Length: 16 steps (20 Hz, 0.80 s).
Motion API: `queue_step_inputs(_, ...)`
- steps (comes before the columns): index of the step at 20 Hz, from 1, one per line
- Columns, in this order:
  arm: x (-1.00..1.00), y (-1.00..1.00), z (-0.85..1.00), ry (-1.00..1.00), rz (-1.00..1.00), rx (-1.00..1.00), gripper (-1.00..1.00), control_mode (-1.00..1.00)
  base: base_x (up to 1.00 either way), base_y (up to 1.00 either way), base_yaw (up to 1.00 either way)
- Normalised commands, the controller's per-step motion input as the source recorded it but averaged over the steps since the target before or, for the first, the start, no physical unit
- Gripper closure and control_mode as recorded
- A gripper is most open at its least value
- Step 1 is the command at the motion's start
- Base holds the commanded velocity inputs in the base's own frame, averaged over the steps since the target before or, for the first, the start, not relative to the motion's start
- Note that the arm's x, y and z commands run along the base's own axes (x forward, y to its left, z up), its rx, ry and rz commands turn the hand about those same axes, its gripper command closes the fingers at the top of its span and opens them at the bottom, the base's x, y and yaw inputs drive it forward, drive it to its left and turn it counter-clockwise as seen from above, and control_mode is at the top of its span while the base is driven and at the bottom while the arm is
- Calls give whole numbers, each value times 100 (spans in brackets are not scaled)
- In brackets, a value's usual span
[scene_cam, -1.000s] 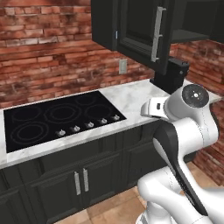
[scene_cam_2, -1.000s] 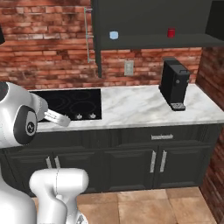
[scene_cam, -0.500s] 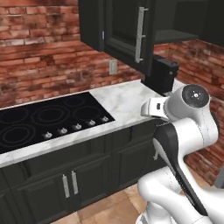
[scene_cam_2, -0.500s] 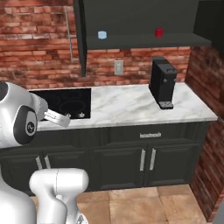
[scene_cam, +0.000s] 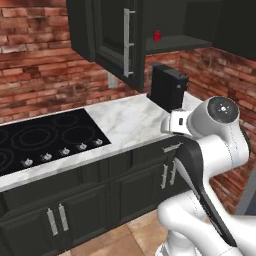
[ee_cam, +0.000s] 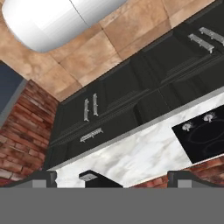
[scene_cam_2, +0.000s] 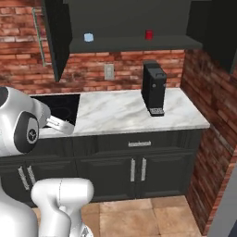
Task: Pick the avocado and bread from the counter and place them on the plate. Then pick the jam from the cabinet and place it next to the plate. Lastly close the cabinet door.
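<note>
The jam (scene_cam: 157, 36) is a small dark red jar standing on the open cabinet's shelf (scene_cam: 175, 44); it also shows up high in the right base view (scene_cam_2: 148, 34). The cabinet door (scene_cam: 112, 42) hangs swung open, its silver bar handle (scene_cam: 128, 42) facing me. Below lies the marble counter (scene_cam_2: 120, 113). My gripper (ee_cam: 112, 178) is open with nothing between its widely spread fingertips (ee_cam: 41, 177), held close to the arm near the counter's front edge. The avocado, the bread and the plate are out of view.
A black coffee machine (scene_cam_2: 154, 88) stands on the counter under the jam, near the brick side wall (scene_cam_2: 208, 92). A black cooktop (scene_cam: 45, 137) takes up the counter's left part. A small pale blue object (scene_cam_2: 88, 37) sits on the shelf. Dark drawers and doors (scene_cam_2: 134, 169) run below.
The whole scene has slid left in both base views as the base drove right along the counter. Coffee machine and jam are now nearer the middle. The arm's pose and the open gripper look unchanged.
</note>
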Motion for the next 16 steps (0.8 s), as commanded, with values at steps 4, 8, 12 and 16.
queue_step_inputs(4, 0, 0, 0, 0, 0, 0, -100, 100, 0, -64, -1)
queue_step_inputs(8, 0, 0, 0, 0, 0, 0, -100, 100, 0, -62, -1)
queue_step_inputs(12, 0, 0, 0, 0, 0, 0, -100, 100, 1, -54, -1)
queue_step_inputs(16, 0, 0, 0, 0, 0, 0, -100, 100, 19, -37, -1)
